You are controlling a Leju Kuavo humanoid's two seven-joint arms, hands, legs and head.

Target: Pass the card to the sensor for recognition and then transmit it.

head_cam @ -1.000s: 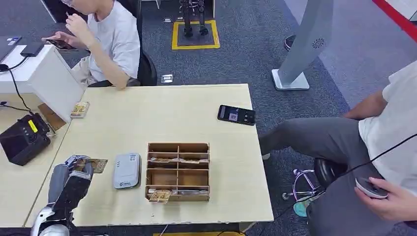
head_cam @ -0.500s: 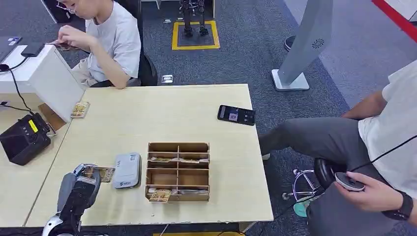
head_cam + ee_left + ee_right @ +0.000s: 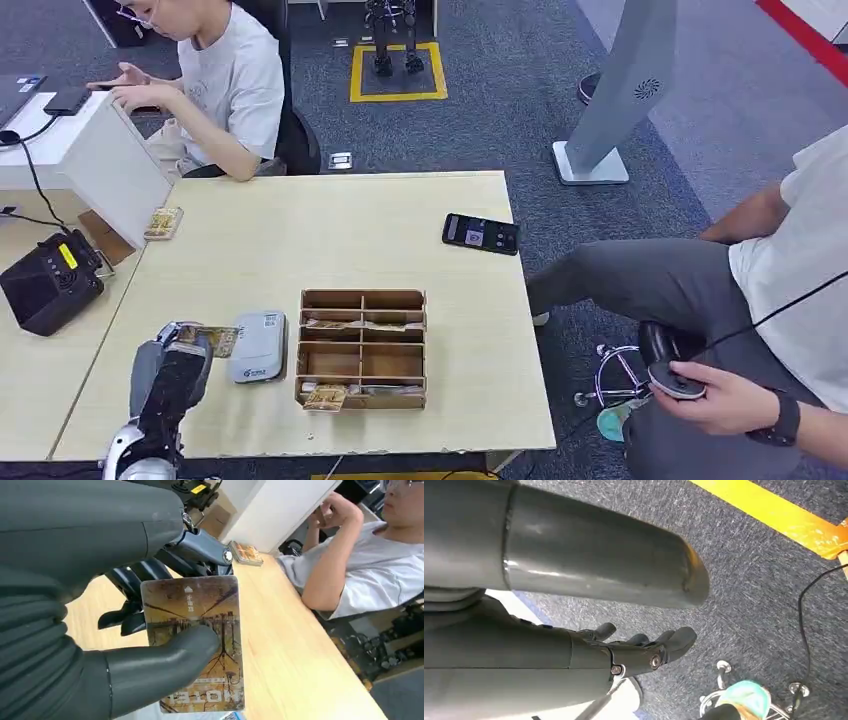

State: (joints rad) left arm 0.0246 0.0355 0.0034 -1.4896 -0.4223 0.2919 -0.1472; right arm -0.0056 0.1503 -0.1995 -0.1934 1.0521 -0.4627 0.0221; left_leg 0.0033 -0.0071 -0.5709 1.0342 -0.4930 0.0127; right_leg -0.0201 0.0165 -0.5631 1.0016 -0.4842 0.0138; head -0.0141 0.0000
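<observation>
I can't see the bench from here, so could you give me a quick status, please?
Left hand holding card, its edge beside the grey sensor. Right hand empty, hanging over the floor. Nothing between card and sensor.

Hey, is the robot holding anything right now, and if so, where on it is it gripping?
Yes. The left robot hand holds the card, thumb pressed across its printed face, fingers behind. The right robot hand holds nothing.

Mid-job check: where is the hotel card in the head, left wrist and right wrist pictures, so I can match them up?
Head view: the card sits low on the left, held by the left robot hand, just beside the grey sensor.
Left wrist view: the card is in the middle, thumb pressed across its face.
Right wrist view: not in it.
Shared landmark: the stack of cards by the white box at the table's far left corner.
</observation>
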